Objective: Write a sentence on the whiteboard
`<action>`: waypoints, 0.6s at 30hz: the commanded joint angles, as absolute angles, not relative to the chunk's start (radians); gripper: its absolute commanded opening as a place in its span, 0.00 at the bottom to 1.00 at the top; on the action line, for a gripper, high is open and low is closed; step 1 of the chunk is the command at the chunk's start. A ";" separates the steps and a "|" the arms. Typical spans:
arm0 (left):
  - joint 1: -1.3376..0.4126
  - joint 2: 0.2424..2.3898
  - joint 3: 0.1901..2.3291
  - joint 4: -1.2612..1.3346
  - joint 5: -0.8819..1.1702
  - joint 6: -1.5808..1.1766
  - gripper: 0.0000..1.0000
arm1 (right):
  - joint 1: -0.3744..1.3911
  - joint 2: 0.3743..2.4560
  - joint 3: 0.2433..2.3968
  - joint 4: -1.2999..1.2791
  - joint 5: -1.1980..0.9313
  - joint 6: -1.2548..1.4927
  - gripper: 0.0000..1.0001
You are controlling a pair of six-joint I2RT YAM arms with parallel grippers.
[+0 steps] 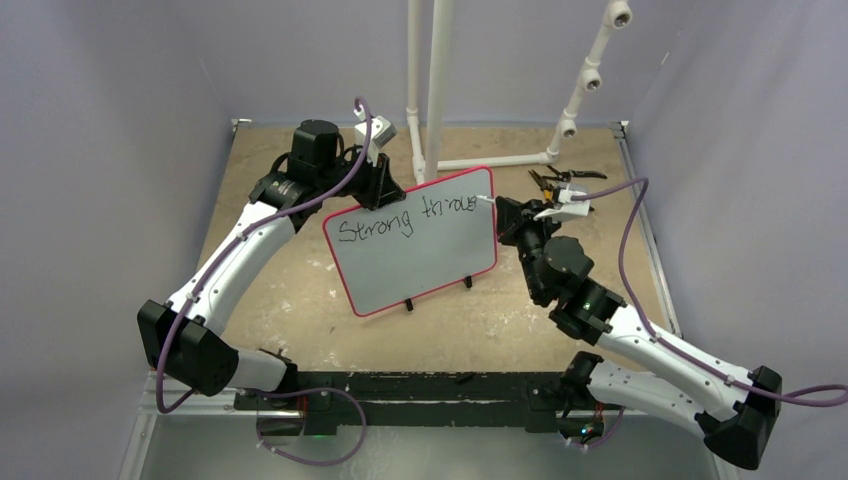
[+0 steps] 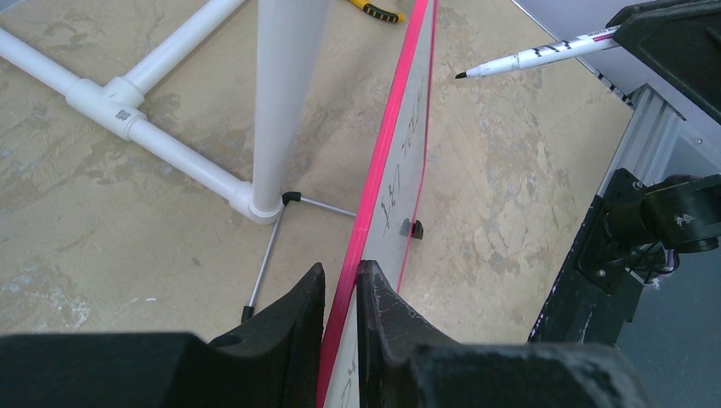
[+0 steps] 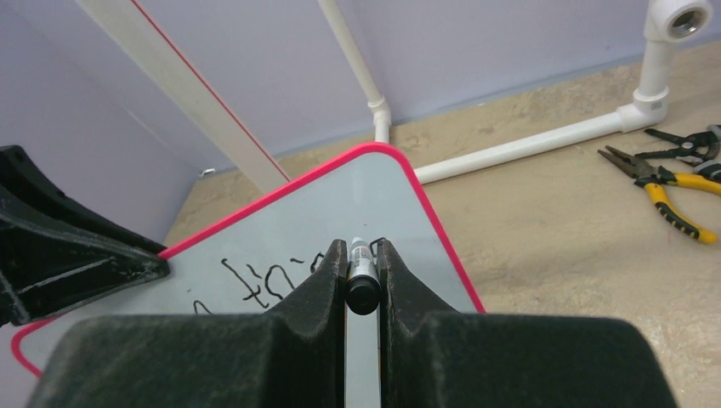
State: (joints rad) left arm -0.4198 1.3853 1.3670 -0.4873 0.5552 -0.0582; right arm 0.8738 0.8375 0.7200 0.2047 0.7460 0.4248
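whiteboard (image 1: 420, 255) upright toward far edge of worktop (image 1: 290, 300), left fingers (image 2: 289, 331) clenched on its rim, right fingers (image 3: 319, 289) grasping marker (image 3: 362, 272), tip near half-written sentence (image 1: 400, 222)

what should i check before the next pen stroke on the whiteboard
1. left gripper clamped on the whiteboard top edge: ok
2. marker gripped in the right gripper: ok
3. marker tip on the board: not ok, gap shows in left wrist view
4. room on the first line: not ok, sentence ends close to the right border
5. pliers clear of the board: ok
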 commanded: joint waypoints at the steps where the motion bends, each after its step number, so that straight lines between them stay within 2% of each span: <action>1: -0.423 1.398 1.349 -0.565 0.530 -0.047 0.00 | 0.870 0.839 0.757 0.262 0.814 0.386 0.00; 7: -0.423 1.397 1.348 -0.563 0.532 -0.049 0.00 | 0.866 0.864 0.749 0.356 0.850 0.322 0.00; 18: -0.423 1.393 1.345 -0.566 0.537 -0.049 0.00 | 0.809 0.918 0.755 0.403 0.777 0.305 0.00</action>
